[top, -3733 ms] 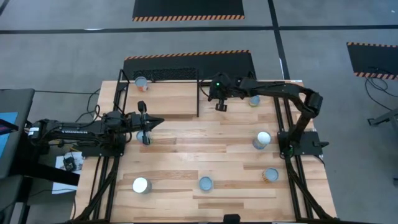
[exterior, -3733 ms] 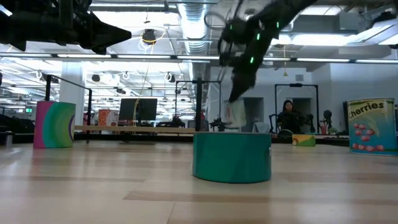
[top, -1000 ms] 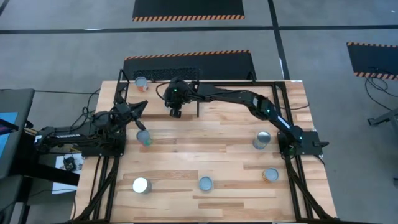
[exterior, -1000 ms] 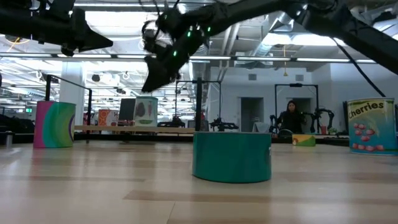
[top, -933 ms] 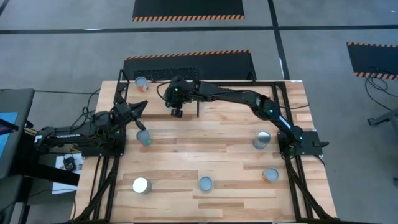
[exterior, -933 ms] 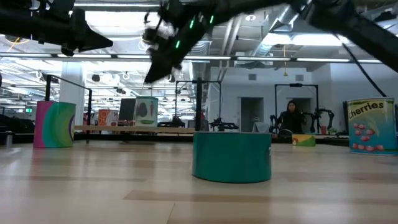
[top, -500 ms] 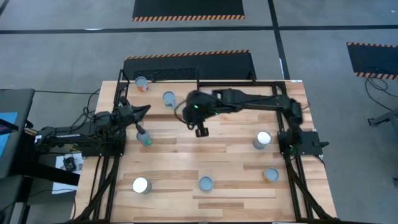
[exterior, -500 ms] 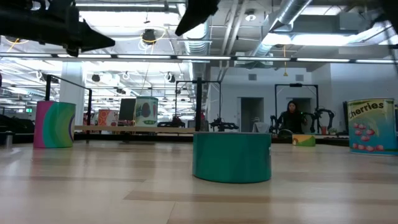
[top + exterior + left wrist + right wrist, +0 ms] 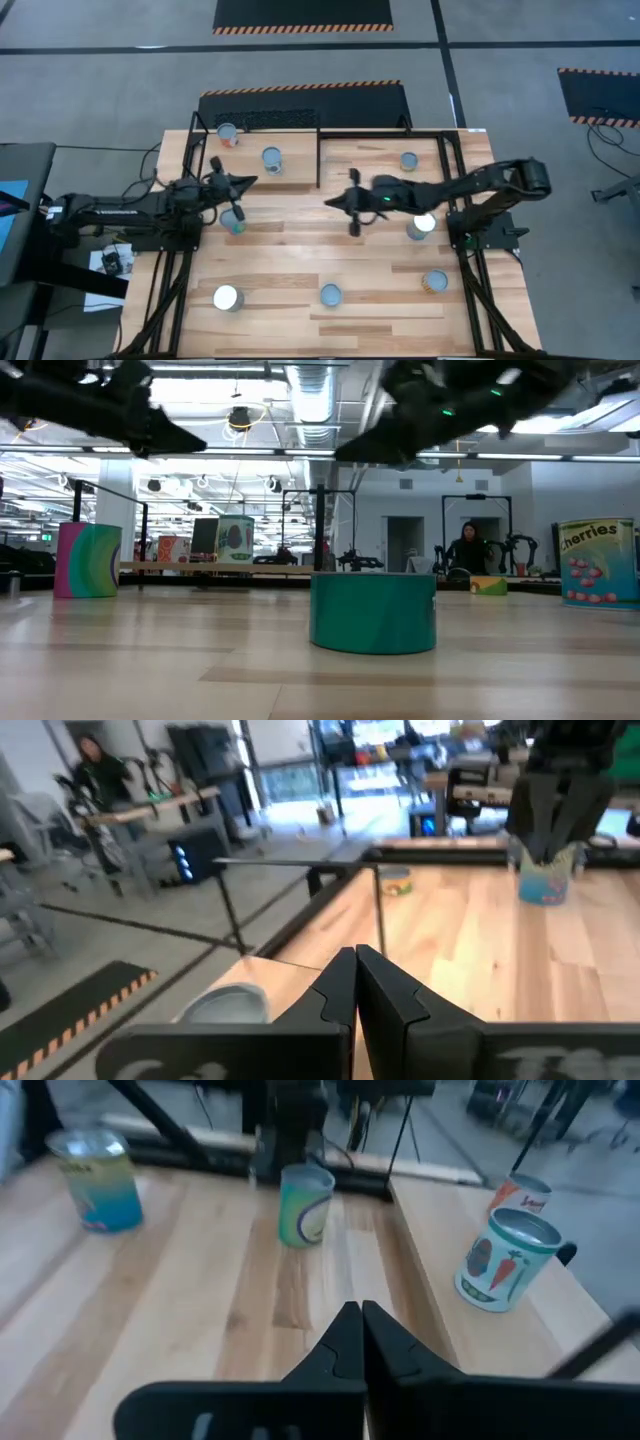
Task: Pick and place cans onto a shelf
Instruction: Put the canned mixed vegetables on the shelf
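The shelf [image 9: 290, 172] is the raised wood platform in a black frame at the table's far left. Two cans stand upright on it: an orange one [image 9: 228, 133] and a carrot-label one [image 9: 271, 158], which also shows in the right wrist view [image 9: 508, 1262]. A green can [image 9: 233, 222] stands on the table below my left gripper [image 9: 248, 181], which is shut and empty [image 9: 355, 958] at the shelf's near edge. My right gripper [image 9: 335, 203] is shut and empty [image 9: 352, 1314] above the table's middle, pointing left.
More cans stand upright on the table: one far right [image 9: 408, 160], one by the right arm's base [image 9: 422, 225], and three along the near side [image 9: 227, 297], [image 9: 330, 294], [image 9: 434, 282]. The shelf's black corner post [image 9: 319, 160] rises between the two grippers.
My right gripper has left the shelf, risen and drawn back toward the table's right, to the middle. The carrot-label can it stood over now stands on the shelf. My left gripper has reached a little toward the right.
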